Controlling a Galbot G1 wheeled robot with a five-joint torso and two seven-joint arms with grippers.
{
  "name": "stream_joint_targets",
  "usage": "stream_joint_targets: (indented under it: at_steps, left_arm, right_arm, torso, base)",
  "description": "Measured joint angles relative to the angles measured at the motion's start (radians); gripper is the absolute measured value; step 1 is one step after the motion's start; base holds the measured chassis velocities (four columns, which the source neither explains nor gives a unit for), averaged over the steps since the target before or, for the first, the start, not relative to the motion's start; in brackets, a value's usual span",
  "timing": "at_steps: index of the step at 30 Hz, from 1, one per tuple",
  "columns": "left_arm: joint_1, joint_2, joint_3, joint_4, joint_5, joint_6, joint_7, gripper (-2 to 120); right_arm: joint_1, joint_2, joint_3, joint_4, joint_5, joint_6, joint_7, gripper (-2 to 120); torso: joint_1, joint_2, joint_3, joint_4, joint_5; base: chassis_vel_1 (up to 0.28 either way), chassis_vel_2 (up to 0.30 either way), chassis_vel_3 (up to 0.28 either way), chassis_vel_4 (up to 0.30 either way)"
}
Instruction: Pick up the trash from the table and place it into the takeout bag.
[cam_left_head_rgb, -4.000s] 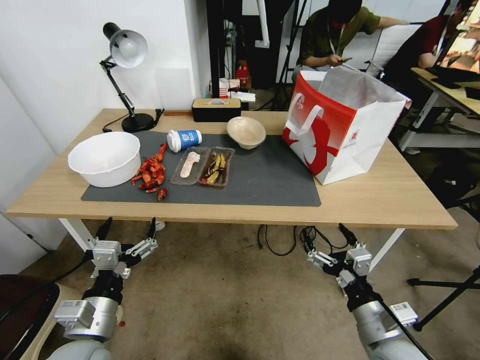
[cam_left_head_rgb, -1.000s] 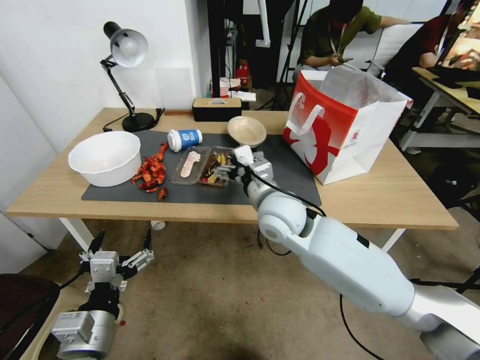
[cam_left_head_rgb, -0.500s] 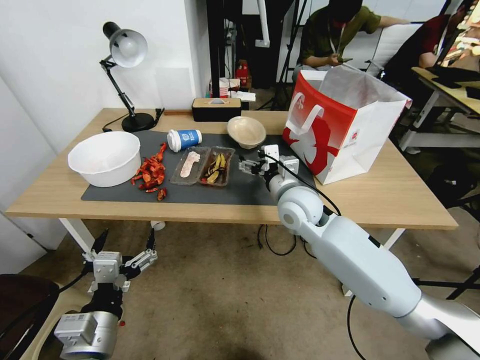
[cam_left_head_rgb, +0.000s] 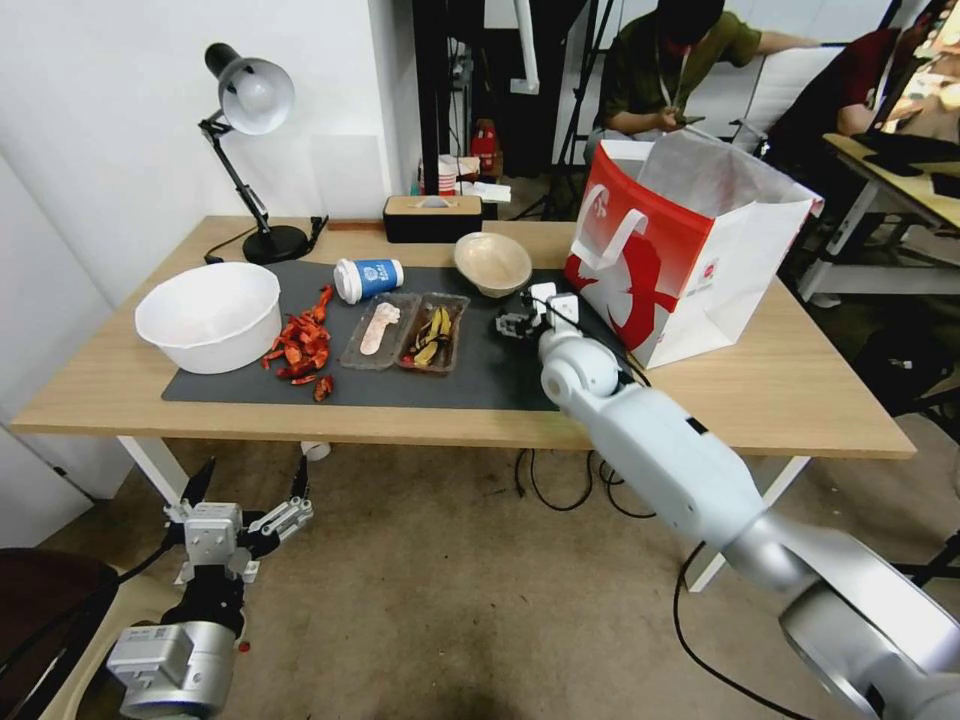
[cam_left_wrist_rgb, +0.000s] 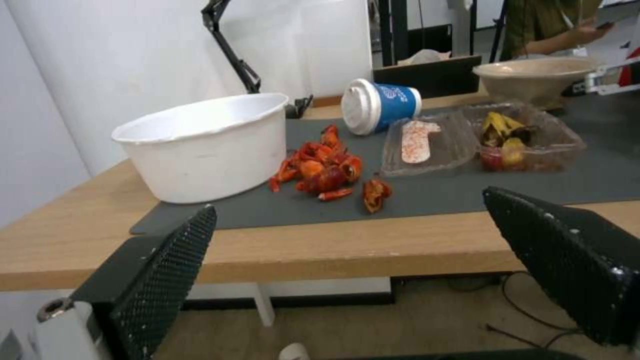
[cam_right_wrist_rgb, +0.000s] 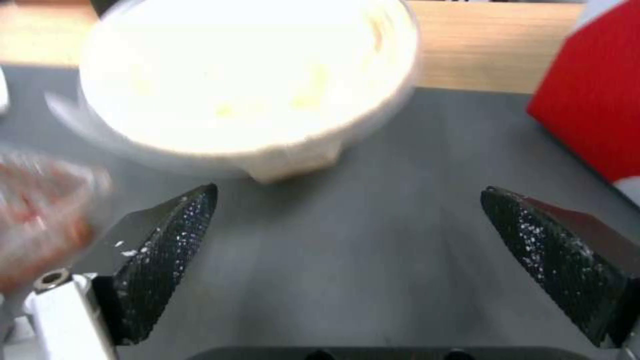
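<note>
Right pincer (cam_left_head_rgb: 512, 324) spread wide, low over the dark grey mat (cam_left_head_rgb: 560, 370), just short of the beige paper bowl (cam_left_head_rgb: 492, 263) and between it and the takeout bag (cam_left_head_rgb: 690, 260). Nothing held. Best to ease forward until one finger (cam_right_wrist_rgb: 167, 240) clears the bowl's rim and the other stays outside its wall, then pinch the rim, not the whole bowl. Thin paper likely to flex, so a light squeeze. Worth keeping clear of the plastic tray (cam_left_head_rgb: 408, 331) alongside. Blue-sleeved coffee cup (cam_left_head_rgb: 368, 279) lying on its side farther along the counter (cam_left_head_rgb: 780, 400). Left pincer (cam_left_head_rgb: 245, 500) parked below the counter edge, fingers apart, empty.
</note>
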Motion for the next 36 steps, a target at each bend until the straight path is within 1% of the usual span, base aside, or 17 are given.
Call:
stream_joint_targets:
  at_steps: [12, 21, 29, 31, 36]
  left_arm:
    - [-0.015, 0.009, -0.005, 0.008, -0.018, 0.005, -0.002, 100]
    - [-0.017, 0.022, -0.009, 0.011, -0.028, 0.008, -0.003, 100]
    - [-0.018, 0.024, -0.011, 0.013, -0.031, 0.011, -0.004, 100]
    - [-0.02, 0.024, -0.011, 0.015, -0.031, 0.012, -0.005, 100]
    - [-0.022, 0.023, -0.01, 0.021, -0.03, 0.013, -0.005, 100]
  right_arm:
    - [0.025, 0.033, -0.011, -0.009, 0.03, 0.001, -0.02, 100]
    - [0.047, 0.052, -0.006, -0.037, 0.05, 0.002, -0.068, 100]
    - [0.08, 0.068, 0.012, -0.086, 0.102, 0.0, -0.121, 100]
    - [0.097, 0.069, 0.019, -0.109, 0.12, -0.001, -0.148, 100]
    - [0.12, 0.084, 0.042, -0.17, 0.114, -0.002, -0.142, 100]
  torso:
    - [0.0, 0.0, 0.0, -0.0002, 0.0001]
    - [0.0, 0.0, 0.0, -0.0002, 0.0001]
    - [0.0, 0.0, 0.0, -0.0001, 0.0001]
    - [0.0, 0.0, 0.0, -0.0001, 0.0001]
    - [0.0, 0.0, 0.0, -0.0001, 0.0001]
  base:
    - [0.0, 0.0, 0.0, 0.0]
    - [0.0, 0.0, 0.0, 0.0]
    - [0.0, 0.0, 0.0, 0.0]
    - [0.0, 0.0, 0.0, 0.0]
    - [0.0, 0.0, 0.0, 0.0]
